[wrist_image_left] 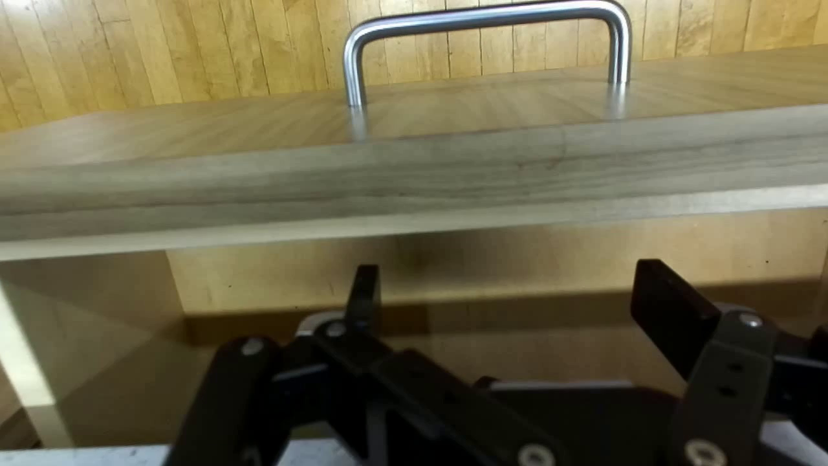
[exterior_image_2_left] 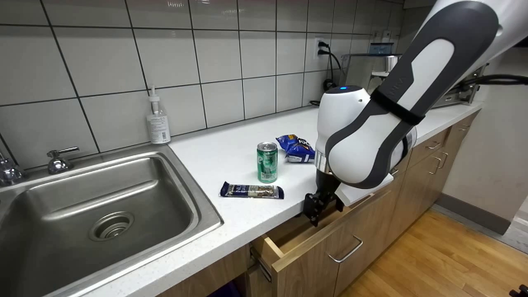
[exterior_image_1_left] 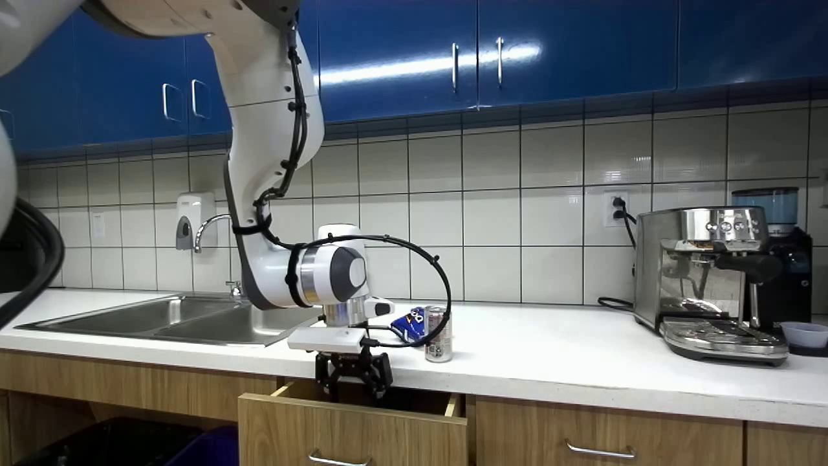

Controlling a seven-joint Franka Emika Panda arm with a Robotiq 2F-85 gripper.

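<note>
Wood-grain drawer (exterior_image_1_left: 284, 430): pulled out beneath the front edge of the speckled white surface (exterior_image_1_left: 556, 349), directly under the black two-fingered pincer (wrist_image_left: 509, 278).
Pincer: fingers spread wide, tips pointing down at the drawer's opening; how deep they reach is hard to tell.
Wrist view: alone shows the pale inner side of the drawer's front panel, with the bent silver metal bar handle (wrist_image_left: 479, 18) beyond.
Dark-blue wrapped snack bar (exterior_image_2_left: 251, 191): seen only in an exterior view, lying flat near the stainless-steel sink (exterior_image_2_left: 183, 177).
Clear plastic pump bottle (exterior_image_2_left: 158, 128): also seen only there, by the tiled wall at the sink's back corner.
Slim metal can (exterior_image_2_left: 267, 163): upright on the surface; its green side shows in an exterior view, a silver-grey side where the black cable loop (exterior_image_1_left: 436, 261) crosses it.
Crinkled blue foil bag (exterior_image_2_left: 295, 149): near the can.
Silver espresso machine (exterior_image_1_left: 673, 278): front and drip tray plain in an exterior view.
White-and-grey jointed arm (exterior_image_1_left: 259, 136): reaches in from the upper left in that same view, bends near surface height, then turns straight down to the pincer.
</note>
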